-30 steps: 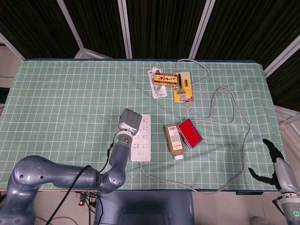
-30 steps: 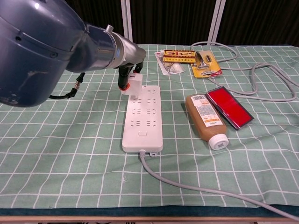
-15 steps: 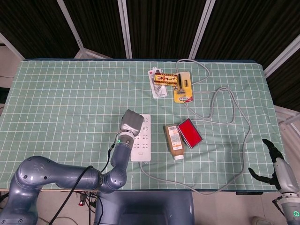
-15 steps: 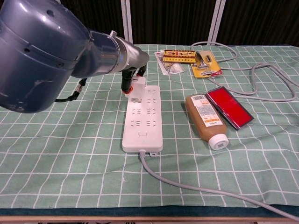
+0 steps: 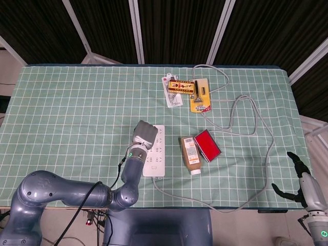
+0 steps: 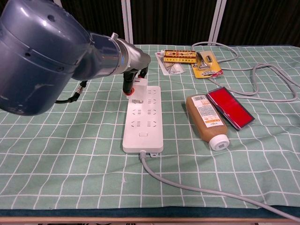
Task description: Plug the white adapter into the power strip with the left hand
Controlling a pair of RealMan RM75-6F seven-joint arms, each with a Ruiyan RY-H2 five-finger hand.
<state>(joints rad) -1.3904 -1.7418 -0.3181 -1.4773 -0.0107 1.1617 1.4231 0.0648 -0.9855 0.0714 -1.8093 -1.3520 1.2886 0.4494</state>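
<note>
From my head view the left hand point(image 5: 143, 134) covers the far left corner of the power strip point(image 5: 155, 160), and I can't see the white adapter there at all. My chest view shows what that hides: the white adapter point(image 6: 137, 89) is held just above the power strip's far left sockets, pinched between dark fingers point(image 6: 127, 83) that come down onto it from above. Right of the power strip lies a brown bottle point(image 6: 206, 120), with a red case point(image 6: 230, 107) touching its far side. My right hand point(image 5: 298, 177), seen only from the head view, hangs off the table with fingers spread, empty.
</note>
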